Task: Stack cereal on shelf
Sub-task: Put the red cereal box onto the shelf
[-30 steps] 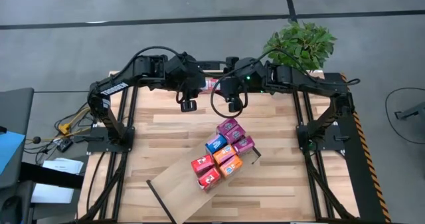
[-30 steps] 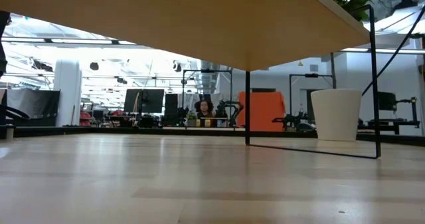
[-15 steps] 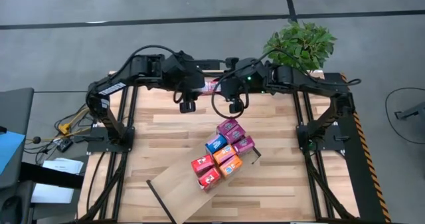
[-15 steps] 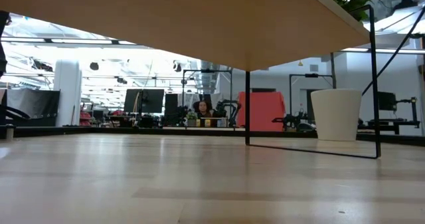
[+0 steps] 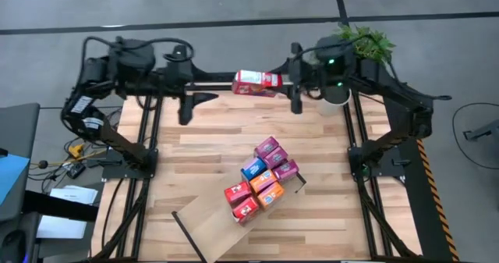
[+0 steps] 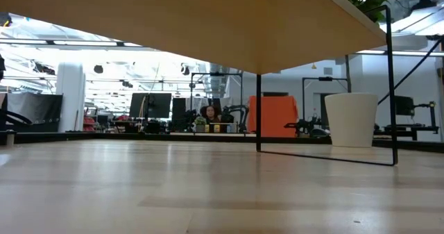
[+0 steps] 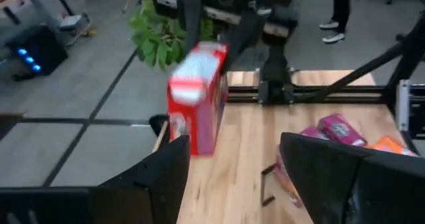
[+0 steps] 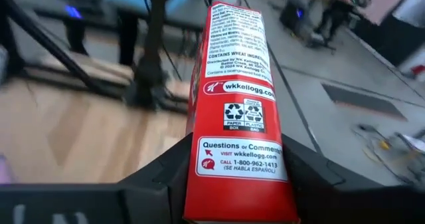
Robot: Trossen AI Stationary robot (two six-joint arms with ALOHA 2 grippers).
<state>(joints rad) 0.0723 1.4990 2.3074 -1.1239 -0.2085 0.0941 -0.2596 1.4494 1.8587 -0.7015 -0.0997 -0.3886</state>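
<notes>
A large red cereal box (image 5: 257, 82) hangs over the table's far edge, with my right gripper (image 5: 296, 95) shut on it. In the left wrist view the red box (image 7: 196, 101) stands some way beyond the open, empty fingers of my left gripper (image 7: 234, 144). That gripper (image 5: 191, 107) is at the far left. Several small red, pink, orange and blue cereal boxes (image 5: 261, 181) sit side by side on the pale wood shelf (image 5: 210, 220). The shelf lies slantwise near the table's front. The low view shows the shelf's underside (image 6: 208, 26). My right gripper pinches the red box at its right-hand end (image 8: 236, 184), one finger (image 8: 166, 171) on each broad face. The fingers come nearly level from the table's right and lie along the box. The box reaches out toward the left, narrow side up, lifted clear of the table.
A potted plant (image 5: 355, 44) stands at the far right corner, its white pot (image 6: 350, 119) beyond the shelf's black legs (image 6: 258, 112). Black arm frames run along both table sides. Bare planks lie between the shelf and the far edge. A person's legs (image 7: 339, 11) show beyond the table.
Both grippers have left the far middle of the table and risen. My left gripper has drawn back toward the table's left edge, tipping up toward level. My right gripper has gone toward the far right with the red box, which now hangs clear over the far edge.
</notes>
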